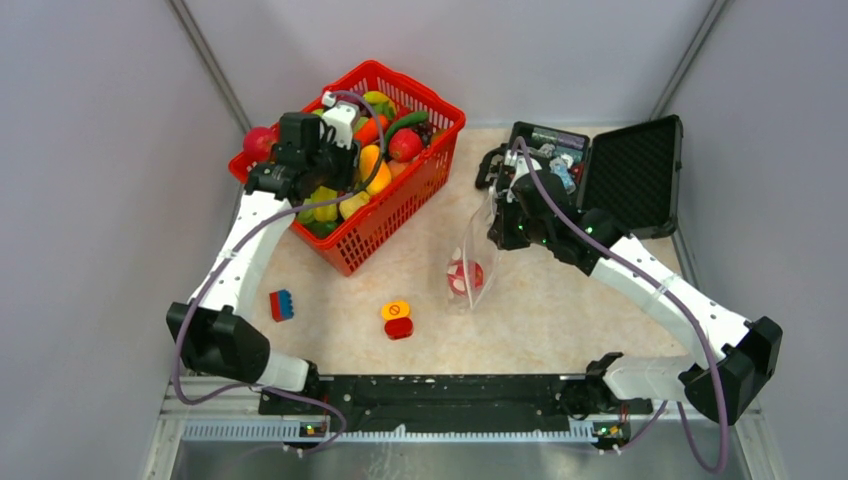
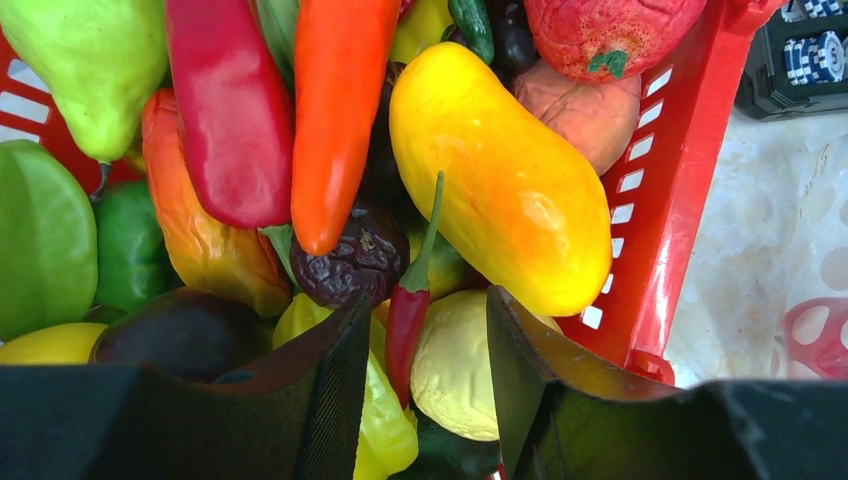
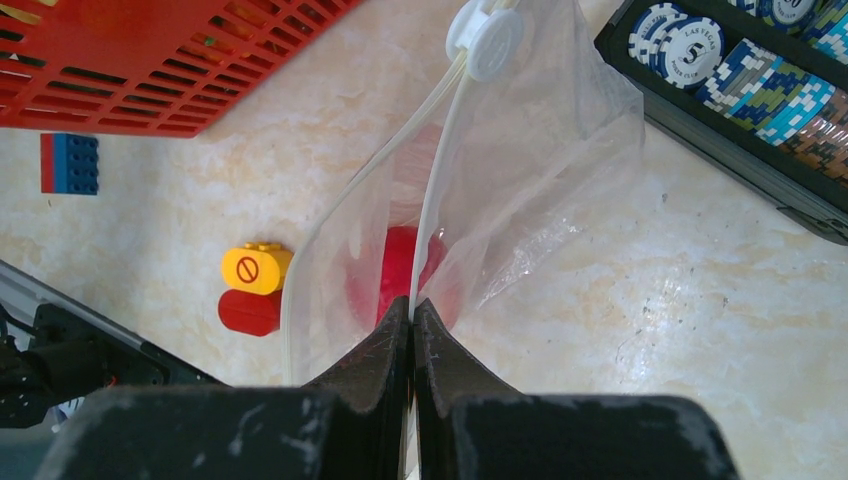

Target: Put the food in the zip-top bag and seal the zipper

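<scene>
Brick: a blue-and-red brick point(image 1: 282, 305) lies on the table point(image 1: 560, 310) at the near left, apart from everything else.
Left gripper: the left gripper point(image 2: 428, 300) hangs low over the left part of the basket, jaws part way apart and clamped on nothing that shows.
Food by left gripper: a thin red chili point(image 2: 408, 325) and a pale yellow fruit point(image 2: 455, 365) sit between the fingers point(image 2: 335, 385). Whether the pads touch them cannot be told.
Basket: the red basket point(image 1: 400, 215) stands at the far left, heaped with food point(image 2: 500, 180) in yellow, orange, red, green and dark purple.
Button block: an orange-and-red block point(image 1: 397, 320) lies near the middle, left of the bag.
Bag: the clear bag point(image 1: 478, 240) hangs upright in the centre, its mouth edge raised and its bottom near the table.
Food in bag: one red piece point(image 3: 400, 265) sits at the bottom of the bag, below the right fingers.
Zipper: the whitish strip point(image 3: 428, 190) runs from the fingertips up to a white slider point(image 3: 487, 42); the mouth gapes.
Right gripper: the right gripper point(image 3: 412, 305) is pinched tight on the bag's mouth edge.
Case: a black case point(image 1: 630, 175) lies open at the far right, holding poker chips point(image 3: 690, 50).
</scene>
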`<state>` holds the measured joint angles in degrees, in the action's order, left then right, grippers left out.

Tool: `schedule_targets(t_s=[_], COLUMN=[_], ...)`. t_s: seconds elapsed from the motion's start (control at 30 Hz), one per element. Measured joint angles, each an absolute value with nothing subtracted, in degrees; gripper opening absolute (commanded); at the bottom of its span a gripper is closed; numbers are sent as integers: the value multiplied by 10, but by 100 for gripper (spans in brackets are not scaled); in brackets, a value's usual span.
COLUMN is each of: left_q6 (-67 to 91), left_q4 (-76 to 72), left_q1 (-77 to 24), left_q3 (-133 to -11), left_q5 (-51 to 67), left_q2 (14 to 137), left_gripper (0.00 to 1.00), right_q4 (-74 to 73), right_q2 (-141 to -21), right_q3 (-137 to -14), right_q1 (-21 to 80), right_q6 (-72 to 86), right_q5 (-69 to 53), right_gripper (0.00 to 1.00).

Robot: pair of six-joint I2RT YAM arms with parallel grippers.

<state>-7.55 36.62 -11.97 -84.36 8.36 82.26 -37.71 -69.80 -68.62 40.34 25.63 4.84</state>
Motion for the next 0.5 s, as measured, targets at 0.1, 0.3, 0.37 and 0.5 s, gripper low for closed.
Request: schedule_targets(t_s=[0.1, 0.3, 0.37, 0.5], left_q6=[-88, -116, -124, -140], left_q4=[364, 354, 344, 317], left_q1=[-119, -118, -118, -118], left_q3=[-846, -846, -844, -836], left_q5=[88, 98, 96, 84], left_q2=[831, 850, 850, 850], left_gripper=[46, 44, 42, 39], right_q4=[-377, -377, -376, -375], right_q2=[-698, -698, -698, -697], right_q3=[-686, -685, -685, -683], right_q1=[403, 403, 403, 403], right_q6=[257, 257, 257, 257], right_q5=[48, 46, 46, 46], right_gripper=[0, 0, 0, 0])
